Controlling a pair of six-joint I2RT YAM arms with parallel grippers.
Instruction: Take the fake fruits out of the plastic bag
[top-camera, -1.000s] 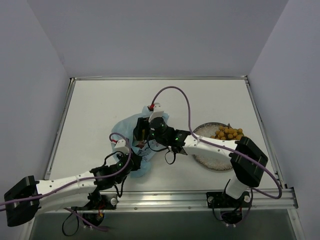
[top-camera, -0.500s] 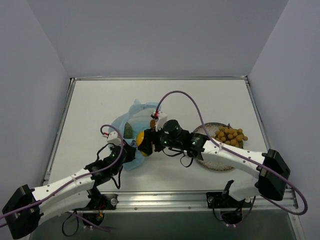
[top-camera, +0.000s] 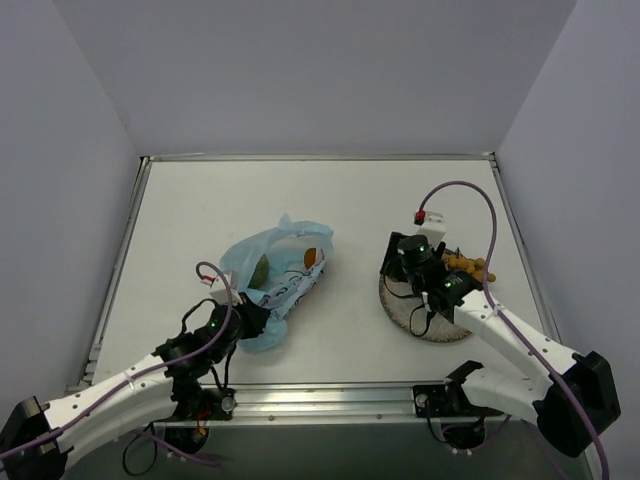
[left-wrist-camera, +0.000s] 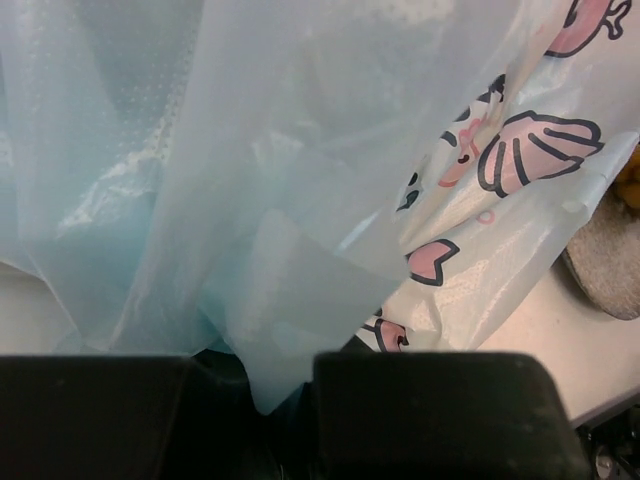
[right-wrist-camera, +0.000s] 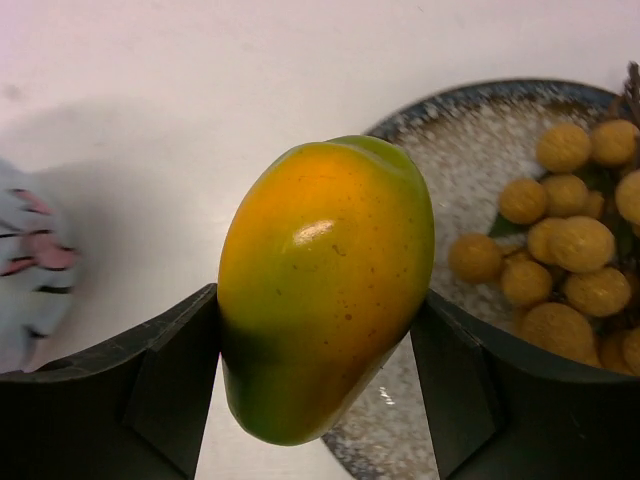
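mango (right-wrist-camera: 325, 285) moved over plate (right-wrist-camera: 455, 165), bag (left-wrist-camera: 250, 200) perhaps pinched, white table (top-camera: 400, 200), grey walls (top-camera: 300, 70)

from above and behind, you see the whole table (top-camera: 200, 200). your wrist cameras sit close: left against the plastic bag (left-wrist-camera: 250, 200), right over the plate (right-wrist-camera: 460, 150), both visible from above too.

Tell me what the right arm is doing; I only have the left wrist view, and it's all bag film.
Observer: The right gripper is shut on the mango.
Operator: Where is it?
Observer: Over the rim of the speckled plate.
Operator: Anything in the bag?
Observer: Yes. The top view shows a green fruit and a small orange piece inside the bag, through its open mouth.
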